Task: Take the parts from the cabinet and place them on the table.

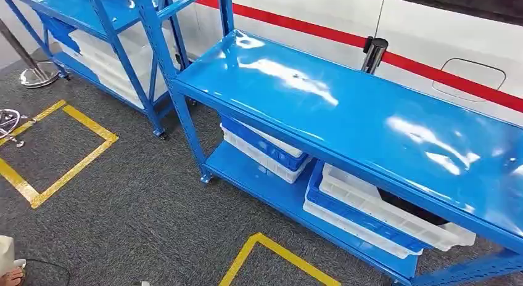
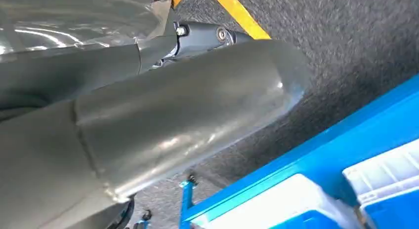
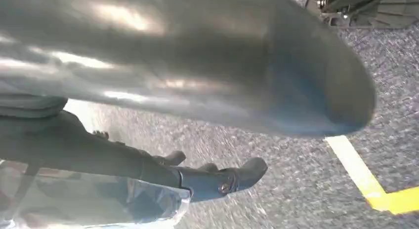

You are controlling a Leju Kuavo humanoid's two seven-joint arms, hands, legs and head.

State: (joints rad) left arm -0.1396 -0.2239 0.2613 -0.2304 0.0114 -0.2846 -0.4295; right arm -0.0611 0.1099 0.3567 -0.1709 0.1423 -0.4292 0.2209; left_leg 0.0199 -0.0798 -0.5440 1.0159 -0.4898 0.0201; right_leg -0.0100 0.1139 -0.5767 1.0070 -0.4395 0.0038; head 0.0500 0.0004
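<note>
Both arms hang. Left hand (image 2: 163,115) and right hand (image 3: 197,66): each is empty. Target looks like the blue shelf top (image 1: 345,107), centre frame, above stacked white bins (image 1: 382,209). Advice: approach squarely, lift above the edge, then release.

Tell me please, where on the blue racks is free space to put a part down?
The near rack's top shelf is bare from its left corner post to the right edge of the head view, bordered behind by the white vehicle and the red barrier belt. The lower shelf is crowded with stacked blue and white bins.
</note>
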